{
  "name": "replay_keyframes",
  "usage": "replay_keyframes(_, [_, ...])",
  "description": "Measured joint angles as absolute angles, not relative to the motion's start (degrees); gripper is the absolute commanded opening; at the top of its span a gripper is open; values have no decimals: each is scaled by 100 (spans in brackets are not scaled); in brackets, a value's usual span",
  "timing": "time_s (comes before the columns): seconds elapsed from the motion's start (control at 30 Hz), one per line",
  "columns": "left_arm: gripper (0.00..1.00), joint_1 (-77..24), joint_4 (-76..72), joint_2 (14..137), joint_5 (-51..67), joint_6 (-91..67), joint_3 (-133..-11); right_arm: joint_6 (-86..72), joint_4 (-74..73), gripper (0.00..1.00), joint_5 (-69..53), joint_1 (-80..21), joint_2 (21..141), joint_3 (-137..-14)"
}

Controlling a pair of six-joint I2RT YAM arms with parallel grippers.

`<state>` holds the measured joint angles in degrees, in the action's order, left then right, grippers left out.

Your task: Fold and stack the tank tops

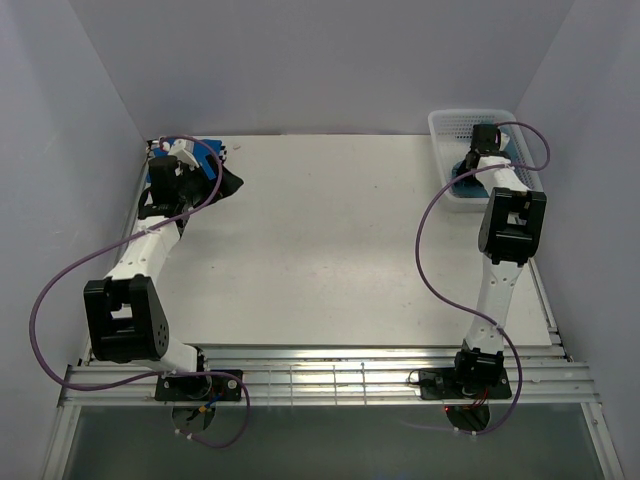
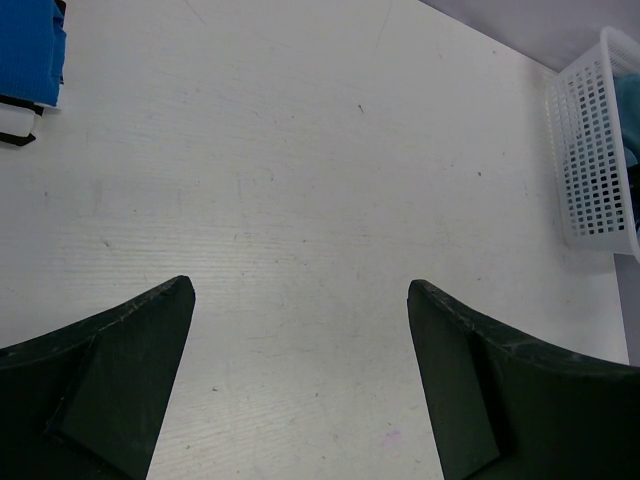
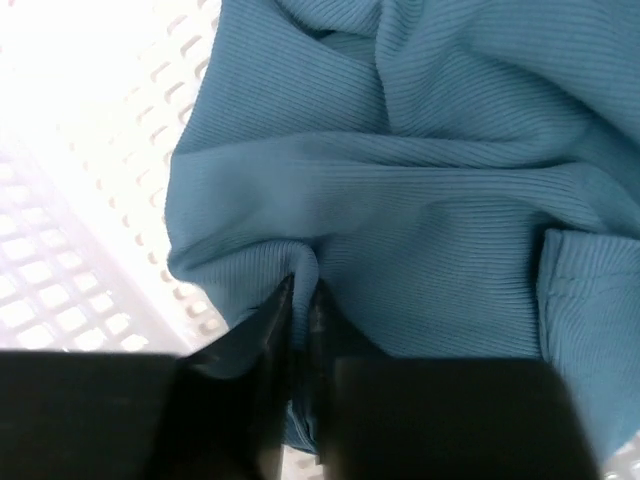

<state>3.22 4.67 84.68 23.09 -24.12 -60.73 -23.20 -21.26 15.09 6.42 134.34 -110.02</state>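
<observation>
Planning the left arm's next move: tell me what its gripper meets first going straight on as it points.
Probably bare table: the open left gripper tilts down at it, nothing between. The white basket lies off to one side, another blue item to the other. Depth is unclear.

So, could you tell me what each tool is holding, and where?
The right tool pinches a fold of the teal-blue ribbed cloth tank top in the white mesh basket; the left tool is open, holding nothing.

The teal top [image 3: 430,200] is ribbed, matt cloth.
</observation>
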Motion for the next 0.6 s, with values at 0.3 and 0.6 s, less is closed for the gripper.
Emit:
replay_keyframes(0.3, [98,322,491,8482,2292,-2530,-6075,-2309,-991,8,928,628,12477,-9535])
replay_keyframes(0.6, [98,314,705,8342,2241,-2832,-6066,-2102,40,8,659,327,10261,-8536])
